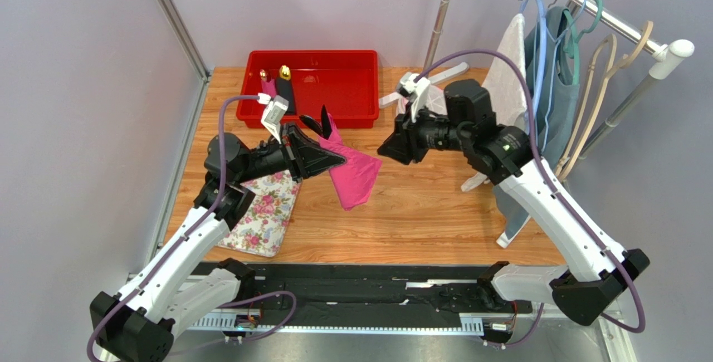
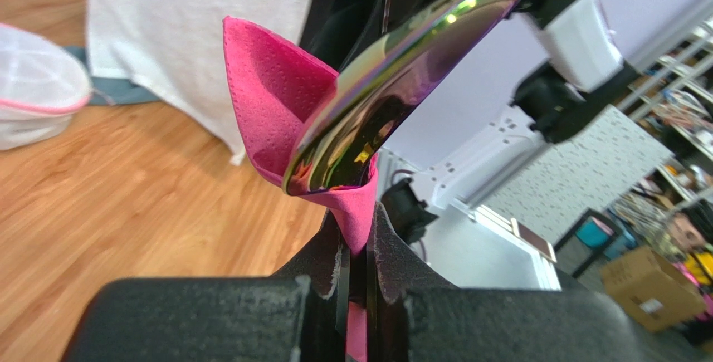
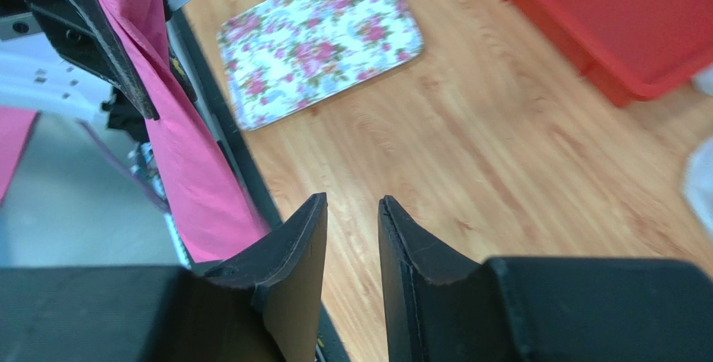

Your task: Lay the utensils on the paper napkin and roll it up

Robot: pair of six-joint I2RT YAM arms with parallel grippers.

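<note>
My left gripper [image 1: 335,160] is shut on the magenta-pink paper napkin [image 1: 356,180] and holds it in the air above the table. The napkin hangs folded around the utensils. Their black ends [image 1: 321,122] stick out above the napkin. In the left wrist view the napkin [image 2: 268,95] is pinched in my left gripper [image 2: 360,230], and a shiny purple-tinted utensil head [image 2: 393,78] lies in its fold. My right gripper [image 1: 387,150] is open and empty, just right of the napkin. In the right wrist view my right gripper [image 3: 351,205] is over bare wood, and the napkin [image 3: 197,186] hangs to its left.
A red bin [image 1: 335,99] at the back holds pink and black rolls with gold-headed cutlery [image 1: 284,72]. A white floral cloth [image 1: 266,212] lies at the left front. A clothes rack [image 1: 586,11] with hangers and garments stands at the right.
</note>
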